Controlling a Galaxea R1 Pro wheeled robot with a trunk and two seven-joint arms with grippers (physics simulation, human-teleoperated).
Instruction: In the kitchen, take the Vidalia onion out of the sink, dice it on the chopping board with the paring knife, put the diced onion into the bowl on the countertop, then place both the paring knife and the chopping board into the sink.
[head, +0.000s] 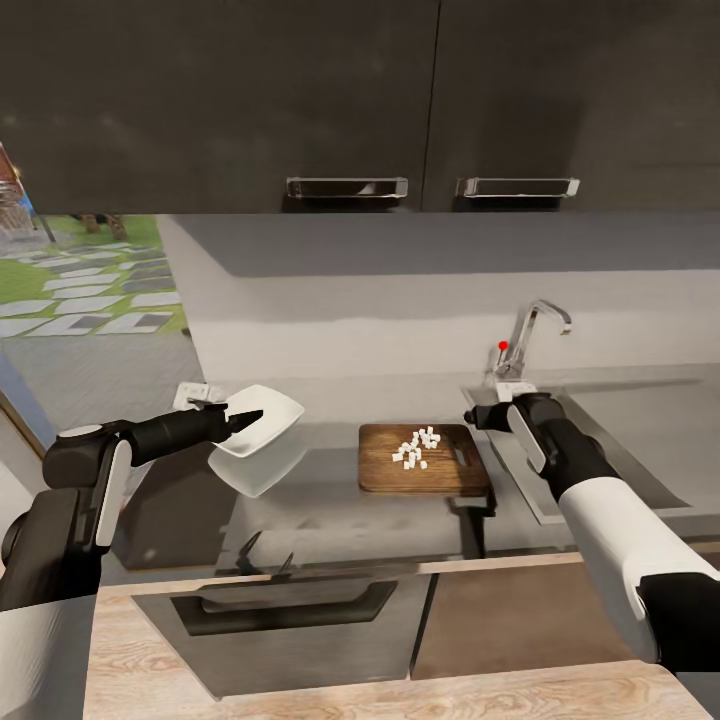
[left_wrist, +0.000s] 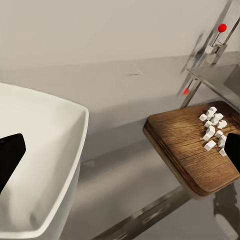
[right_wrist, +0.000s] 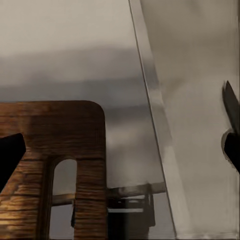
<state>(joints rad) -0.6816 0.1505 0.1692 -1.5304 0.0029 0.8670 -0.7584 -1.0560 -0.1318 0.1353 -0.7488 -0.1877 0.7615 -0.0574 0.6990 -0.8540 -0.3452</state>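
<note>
Left fingers (head: 243, 418) hover open over the bowl (head: 262, 420), which rests on the bench (head: 330, 520), likely to receive dice (head: 418, 446) from the board (head: 423, 460). Right fingers (head: 470, 415) hover over the board's handle end beside the sink (head: 640, 440); spread, apparently empty.

Two-tone robot arms
White shells cover the upper segments; black forearms taper into dark pointed fingers (head: 245, 417).

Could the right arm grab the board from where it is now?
Probably yes. The right gripper hovers just beside the board's handle end, its wrist view looks straight down on the handle slot, and nothing lies between them.
</note>
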